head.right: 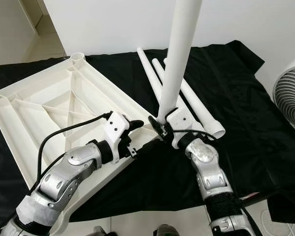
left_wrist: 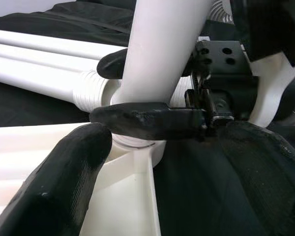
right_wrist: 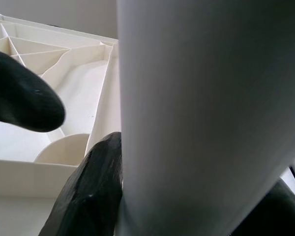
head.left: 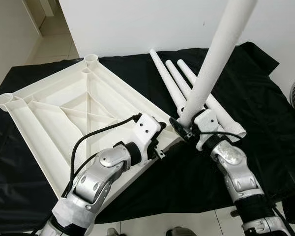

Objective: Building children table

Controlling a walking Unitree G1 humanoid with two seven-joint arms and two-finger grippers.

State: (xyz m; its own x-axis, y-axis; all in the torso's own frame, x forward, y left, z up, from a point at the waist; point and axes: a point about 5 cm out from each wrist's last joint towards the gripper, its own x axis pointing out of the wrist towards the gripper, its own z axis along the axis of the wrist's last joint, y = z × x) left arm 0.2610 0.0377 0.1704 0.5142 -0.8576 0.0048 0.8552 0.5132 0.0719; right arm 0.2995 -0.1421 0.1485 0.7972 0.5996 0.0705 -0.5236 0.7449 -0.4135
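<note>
A white table top [head.left: 49, 113] lies upside down on a black cloth, ribs facing up. My right gripper [head.left: 184, 125] is shut on a white table leg [head.left: 216, 54] and holds it nearly upright. The leg's lower end sits at the top's near right corner socket [left_wrist: 137, 145]. One right finger [left_wrist: 147, 120] crosses the leg's base. My left gripper [head.left: 160, 140] hovers at that same corner, open, its fingers [left_wrist: 64, 187] spread on either side of the corner. Three more white legs [head.left: 174, 78] lie side by side on the cloth behind the corner.
The black cloth [head.left: 255, 88] covers the work area on a pale tiled floor. A white fan [head.right: 290, 98] stands at the right edge. A white wall runs along the back, and the cloth lies bare to the right of the legs.
</note>
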